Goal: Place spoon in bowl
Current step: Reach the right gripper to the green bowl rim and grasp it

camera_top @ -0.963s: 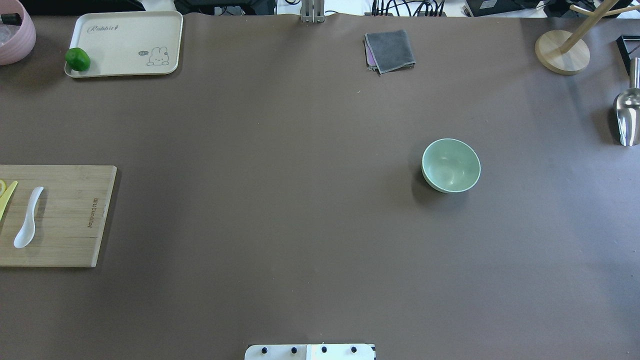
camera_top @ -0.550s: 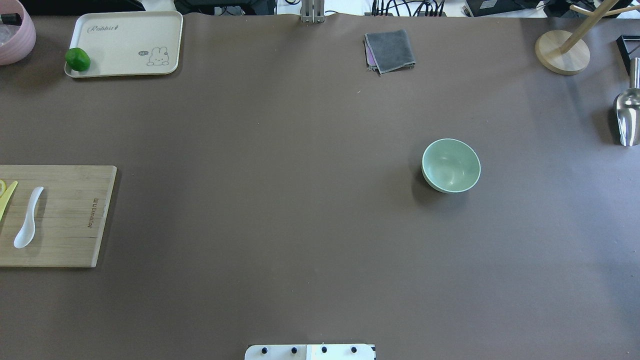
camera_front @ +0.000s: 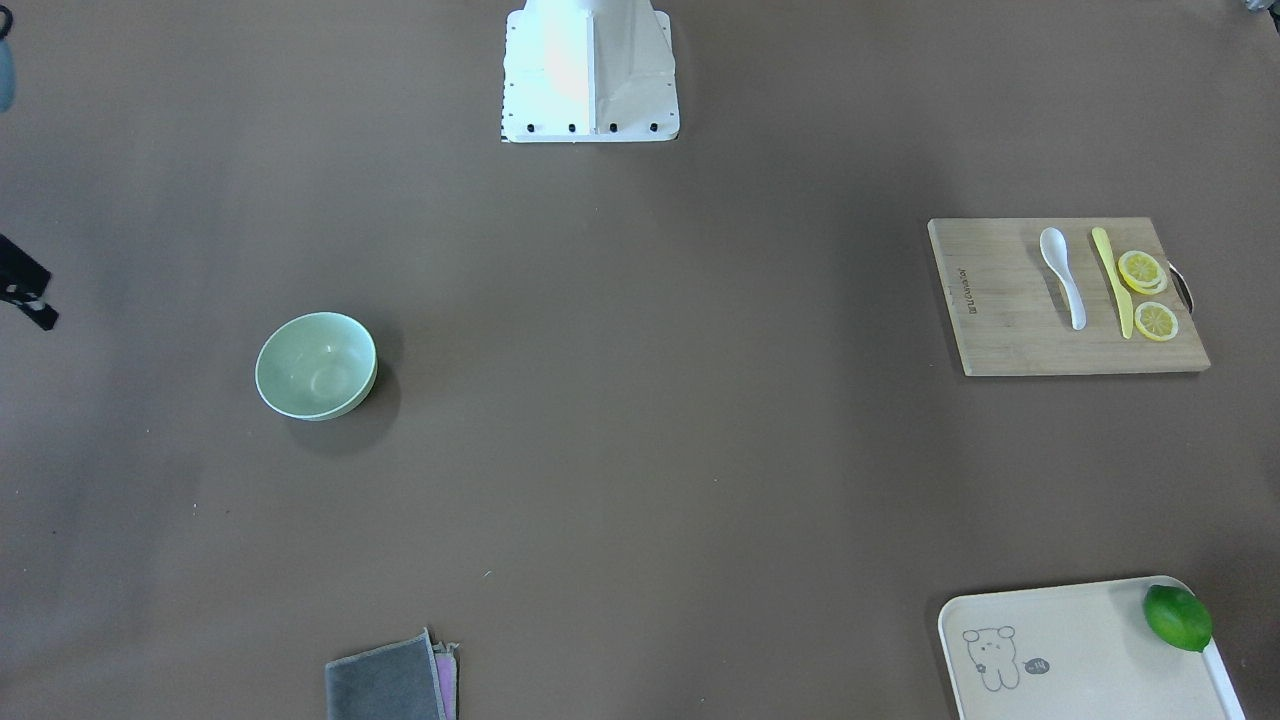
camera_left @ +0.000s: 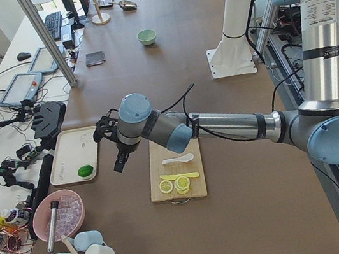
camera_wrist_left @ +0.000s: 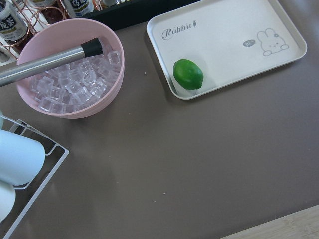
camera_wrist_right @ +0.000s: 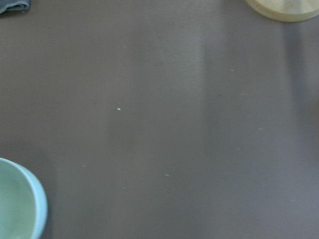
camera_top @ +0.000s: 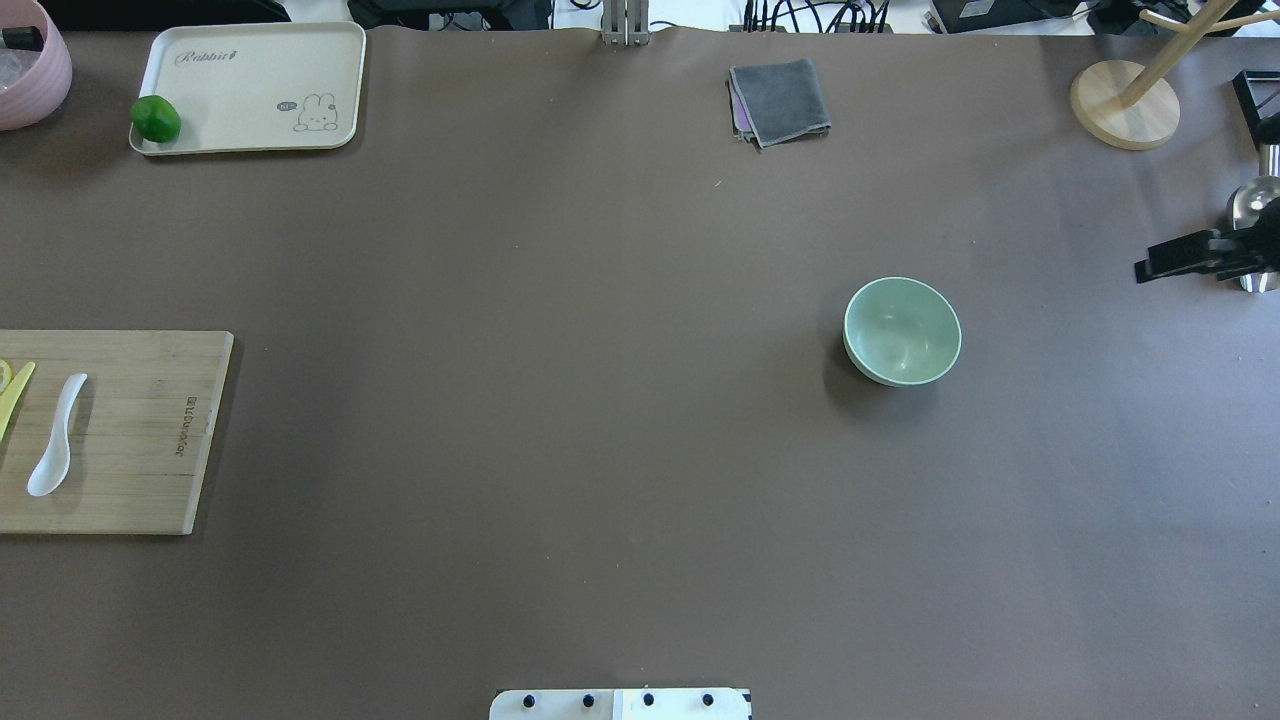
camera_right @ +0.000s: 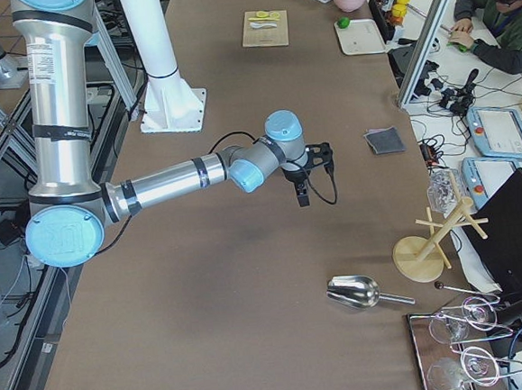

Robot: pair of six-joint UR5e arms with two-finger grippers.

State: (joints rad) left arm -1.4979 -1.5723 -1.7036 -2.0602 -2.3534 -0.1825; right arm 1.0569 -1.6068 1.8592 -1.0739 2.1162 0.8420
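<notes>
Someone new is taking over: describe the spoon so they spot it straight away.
Find the wooden cutting board at the table's end on the robot's left. On it lie lemon slices, a slim yellow knife and, beside the knife toward the table's middle, the spoon. It is the only white piece there, with a deep oval scoop and a long slim handle.

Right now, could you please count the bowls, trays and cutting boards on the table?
Bowls: 2, the green bowl and the pink bowl
Trays: 1, the cream tray
Cutting boards: 1, the wooden cutting board
Total: 4
</notes>
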